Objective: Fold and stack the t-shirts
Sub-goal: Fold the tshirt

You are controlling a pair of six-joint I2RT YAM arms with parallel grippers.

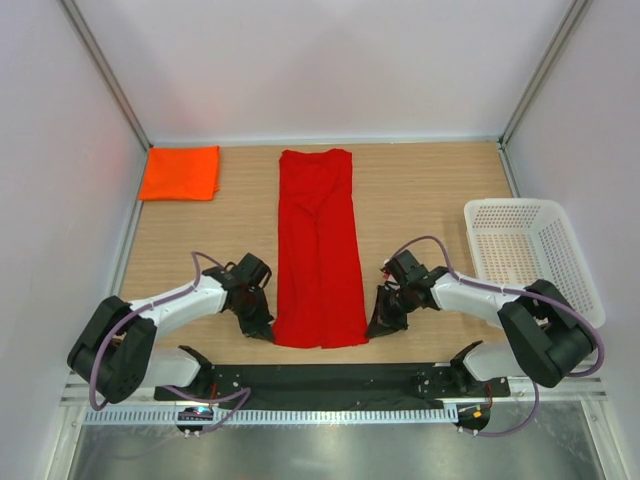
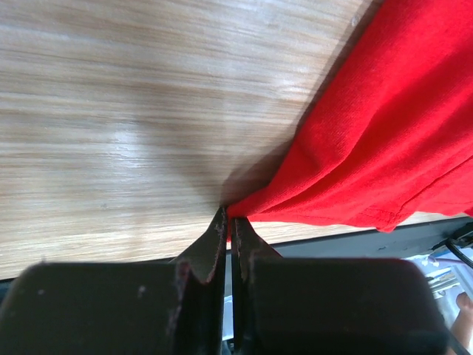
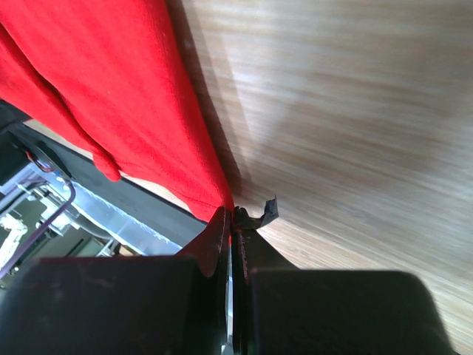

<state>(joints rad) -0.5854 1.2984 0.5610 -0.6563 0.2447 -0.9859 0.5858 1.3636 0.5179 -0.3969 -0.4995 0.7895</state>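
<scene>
Top external view: the red shirt (image 1: 318, 250) lies as a long, narrow strip down the middle of the frame on the table (image 1: 430, 190). The left gripper (image 2: 228, 222) is pinched tight on its lower left corner, and the right gripper (image 3: 230, 214) is pinched on its lower right corner. The orange shirt (image 1: 180, 173) sits folded at upper left, well apart. The basket (image 1: 470, 215) stands at the right edge.

Bright even light; soft shadows; wrist views blurry nearby; glare on table (image 2: 126, 148).
</scene>
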